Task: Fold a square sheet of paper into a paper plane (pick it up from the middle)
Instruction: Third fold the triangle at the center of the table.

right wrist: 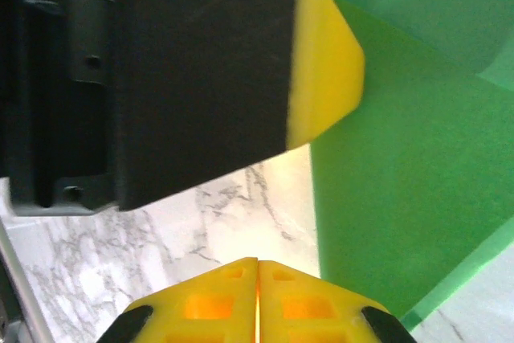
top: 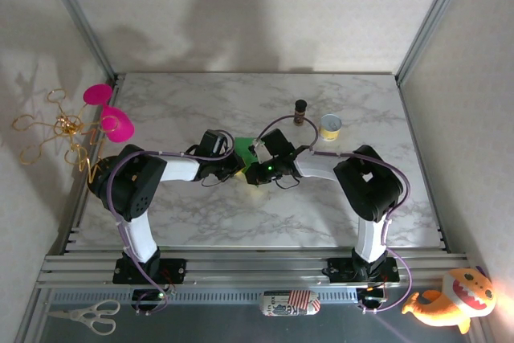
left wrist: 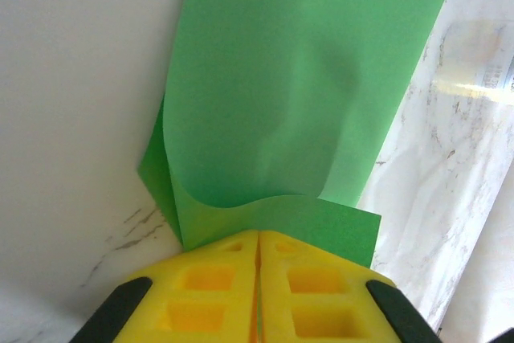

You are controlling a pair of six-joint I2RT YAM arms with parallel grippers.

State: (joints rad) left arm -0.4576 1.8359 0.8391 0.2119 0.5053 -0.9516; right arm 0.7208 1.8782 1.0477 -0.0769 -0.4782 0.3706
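Note:
The sheet of paper [left wrist: 297, 78] is bright green and folded over on itself, its near edge curling up. My left gripper [left wrist: 259, 234] is shut on that near edge, with green showing in the slit between its yellow fingers. In the top view the paper [top: 243, 149] lies mid-table between both wrists, with the left gripper [top: 238, 165] beside the right gripper [top: 252, 174]. My right gripper [right wrist: 257, 261] is shut with nothing between its fingers, over bare marble just left of the paper [right wrist: 401, 198]. The left gripper's yellow fingertip [right wrist: 325, 62] and black body hang close above it.
A yellow-white tape roll [top: 330, 126] and a small brown bottle [top: 300, 110] stand behind the right arm. Pink cups [top: 112, 118] and gold wire [top: 56, 130] sit at the left edge of the marble table [top: 201, 214]. Scissors [top: 84, 316] and a plush toy [top: 450, 299] lie off the table.

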